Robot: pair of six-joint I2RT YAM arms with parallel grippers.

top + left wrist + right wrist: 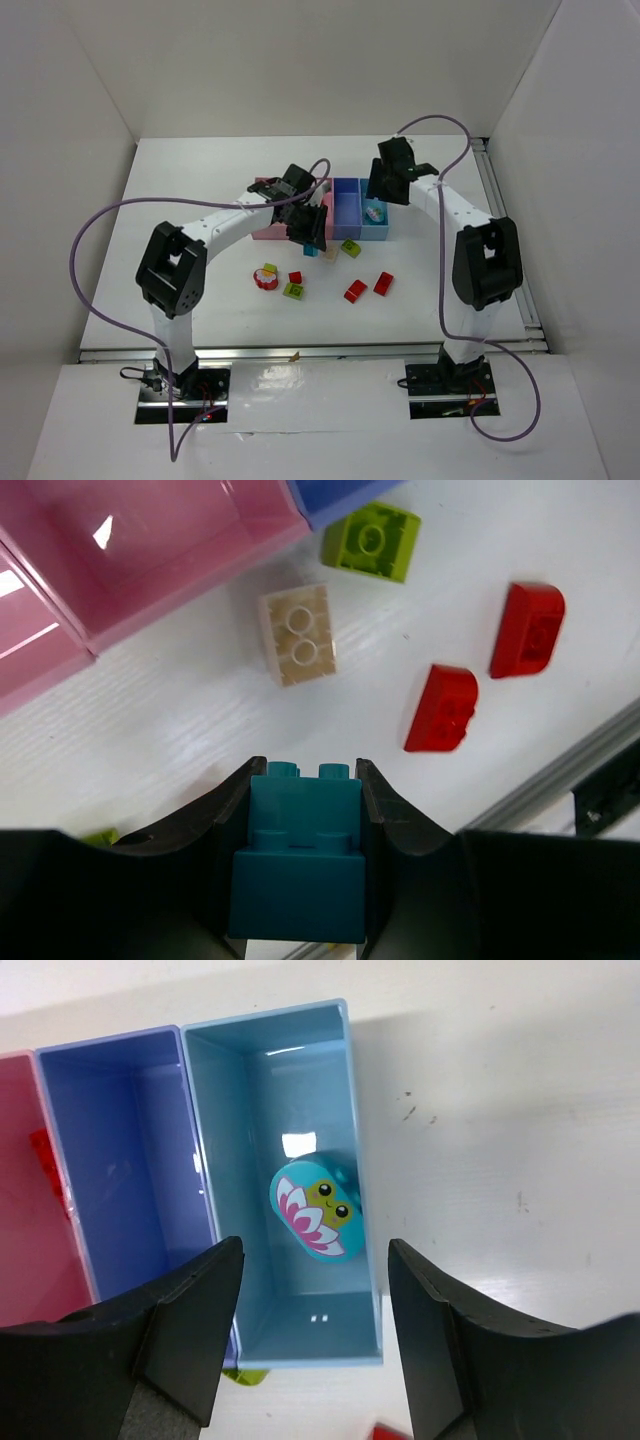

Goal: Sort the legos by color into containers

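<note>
My left gripper point(308, 772) is shut on a cyan brick point(298, 870), held above the table just in front of the pink bins point(150, 550); it also shows in the top view point(311, 232). My right gripper point(315, 1250) is open and empty above the cyan bin point(300, 1325), which holds a cyan piece with a lotus-frog picture point(315, 1210). The blue bin point(130, 1160) beside it looks empty. On the table lie a cream brick point(298, 635), a lime brick point(372, 542) and two red bricks point(443, 708) point(528, 628).
Farther left lie a round red-white piece point(266, 278), a small red brick point(295, 277) and a lime brick point(293, 291). A metal rail point(300, 350) runs along the table's front edge. White walls enclose the table on three sides.
</note>
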